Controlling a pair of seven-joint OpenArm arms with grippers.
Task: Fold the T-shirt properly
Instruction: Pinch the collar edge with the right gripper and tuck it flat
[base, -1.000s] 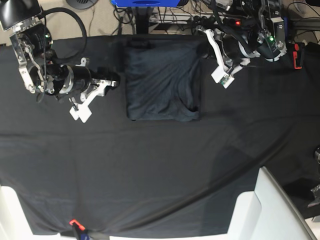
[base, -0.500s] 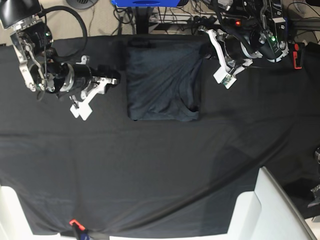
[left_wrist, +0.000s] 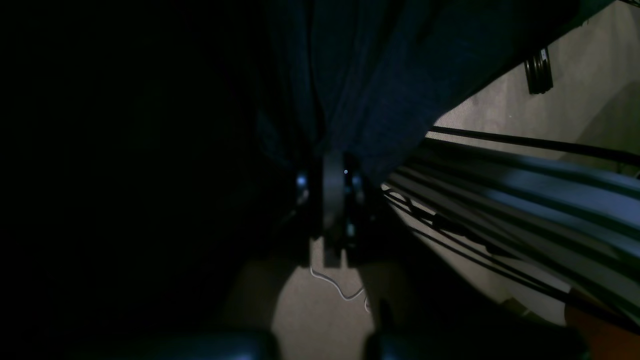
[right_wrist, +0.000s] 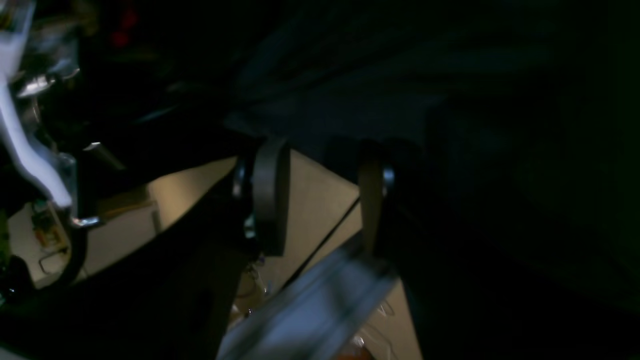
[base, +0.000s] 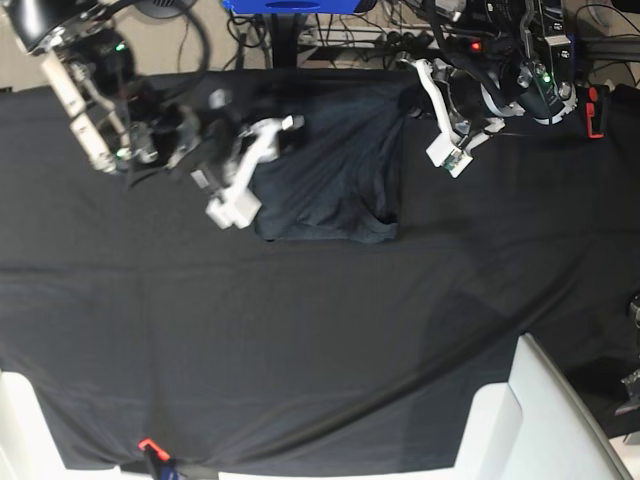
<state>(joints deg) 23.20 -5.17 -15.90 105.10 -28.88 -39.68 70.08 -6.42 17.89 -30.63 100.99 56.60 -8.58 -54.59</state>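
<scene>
The T-shirt lay folded at the table's far middle, the left gripper apparently pinching its far right corner with jaws together, while the right gripper hovered, jaws apart, over its left edge.

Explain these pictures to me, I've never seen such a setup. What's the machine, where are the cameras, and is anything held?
This is a robot with two arms. One picture looks down from overhead. The two dark ones come from a camera on each wrist, looking along its pincer. A black tablecloth covers the table, and a dark grey T-shirt lies partly folded on it. The left pincer is shut with shirt fabric gathered into it, so it seems to pinch the edge. The right pincer is open and holds nothing.
</scene>
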